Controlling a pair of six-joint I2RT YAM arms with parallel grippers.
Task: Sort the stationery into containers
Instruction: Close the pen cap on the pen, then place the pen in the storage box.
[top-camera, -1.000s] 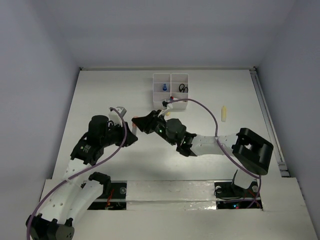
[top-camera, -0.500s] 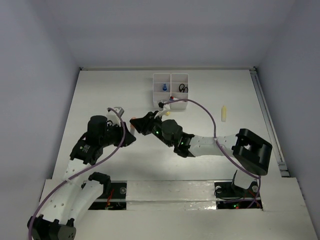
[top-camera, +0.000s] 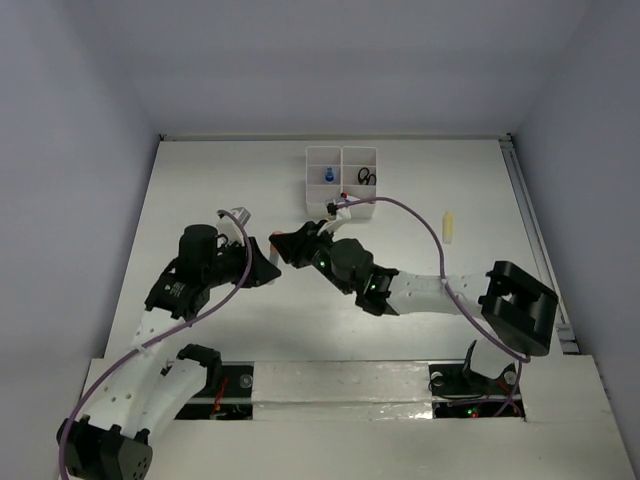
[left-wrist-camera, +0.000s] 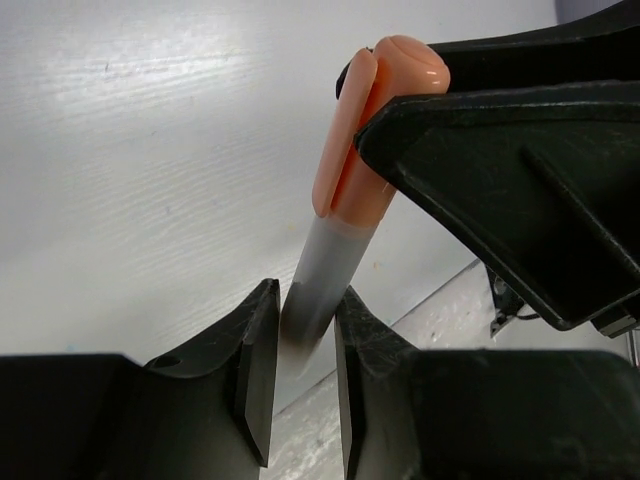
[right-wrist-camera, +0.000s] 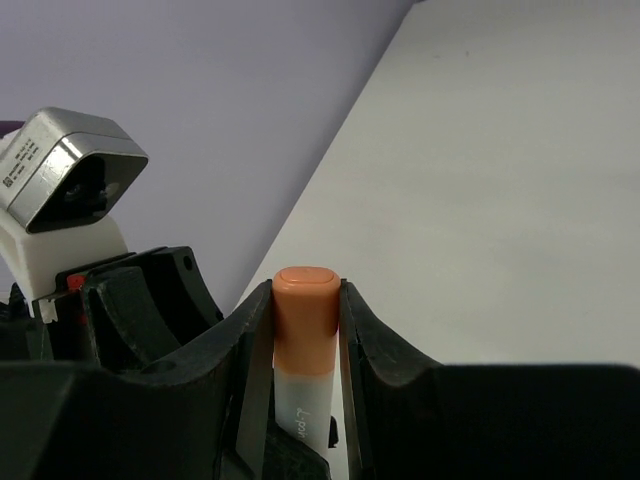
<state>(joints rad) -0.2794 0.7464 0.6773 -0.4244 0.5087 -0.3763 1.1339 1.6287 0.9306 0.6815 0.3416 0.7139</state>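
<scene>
Orange-capped pen (left-wrist-camera: 338, 215) hangs above the table (top-camera: 200, 180) between both my tools, near the middle and a little left, short of the tray (top-camera: 342, 149) at the far side. My left gripper (left-wrist-camera: 305, 300) pinches the pale barrel with narrow jaws; my right gripper (right-wrist-camera: 305, 295) clamps the cap. I judge the sort partly done: a blue item (top-camera: 328, 176) and scissors (top-camera: 367, 178) lie in the two middle-row compartments, while this pen and a cream tube (top-camera: 450, 227), lying on the table to the right, are not yet in. Only the overhead view shows tray and tube; only the wrist views show the two grips clearly.
</scene>
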